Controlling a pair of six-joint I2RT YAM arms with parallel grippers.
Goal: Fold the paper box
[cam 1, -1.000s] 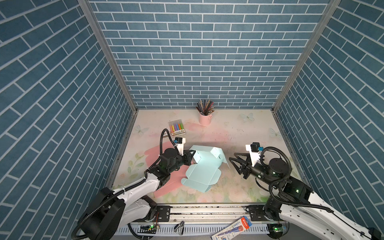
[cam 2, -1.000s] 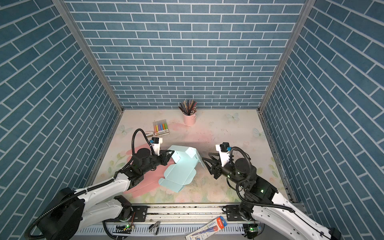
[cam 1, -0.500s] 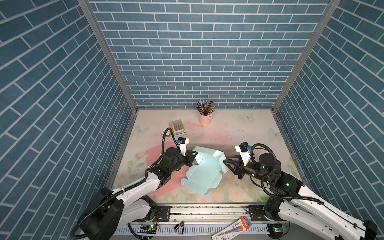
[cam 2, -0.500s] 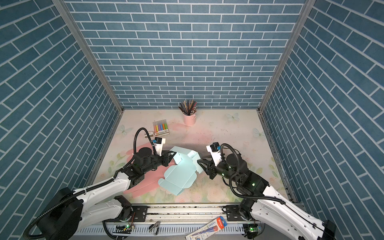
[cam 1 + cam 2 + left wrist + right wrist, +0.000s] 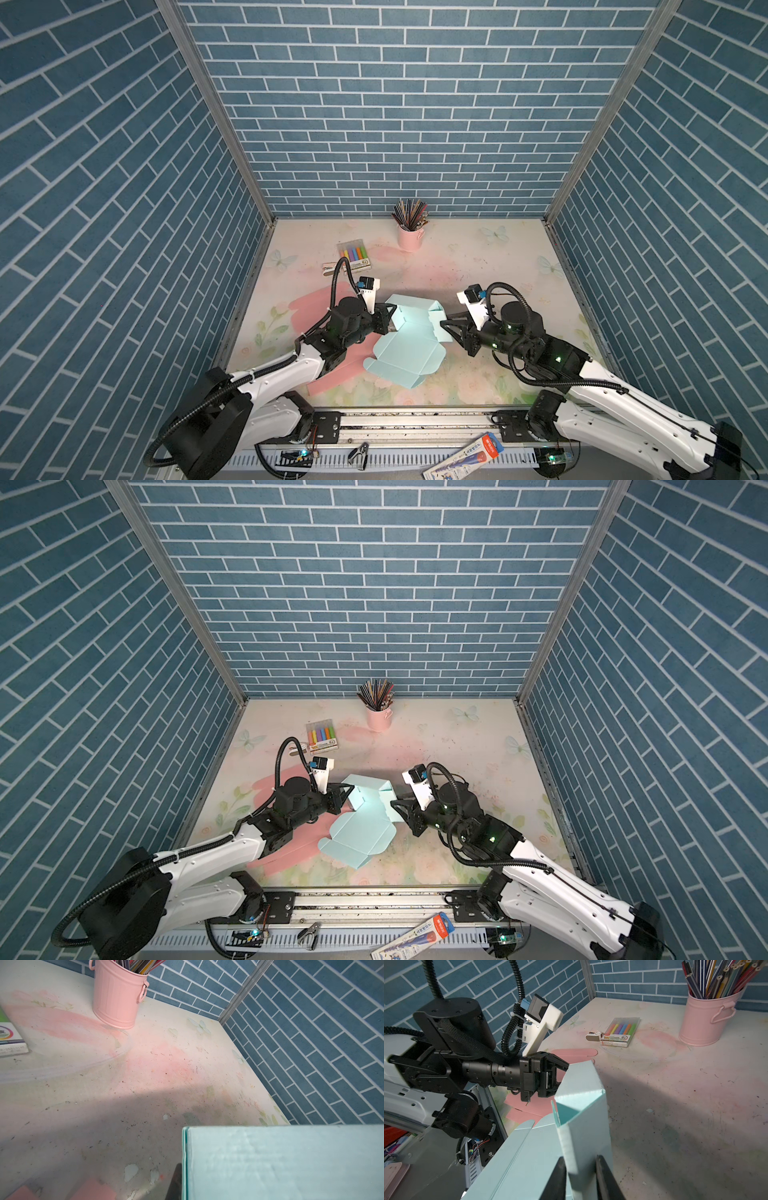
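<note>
The light blue paper box (image 5: 405,353) (image 5: 357,833) lies partly folded at the front middle of the table, with one long wall (image 5: 583,1105) standing up. My left gripper (image 5: 390,318) (image 5: 347,793) (image 5: 564,1067) is shut on the far left corner of that wall; in the left wrist view one dark finger (image 5: 176,1184) presses against the blue panel (image 5: 280,1163). My right gripper (image 5: 444,326) (image 5: 395,806) (image 5: 580,1176) straddles the wall's right end, with a finger against each face.
A flat pink paper sheet (image 5: 316,303) (image 5: 270,787) lies under the left arm. A pink bucket of pencils (image 5: 409,237) (image 5: 704,1020) stands at the back. A marker pack (image 5: 353,253) (image 5: 620,1031) and a small stapler (image 5: 593,1036) lie back left.
My right gripper has moved left onto the right end of the box's raised wall and its jaws have narrowed around it. The left gripper keeps its hold and has barely moved.
</note>
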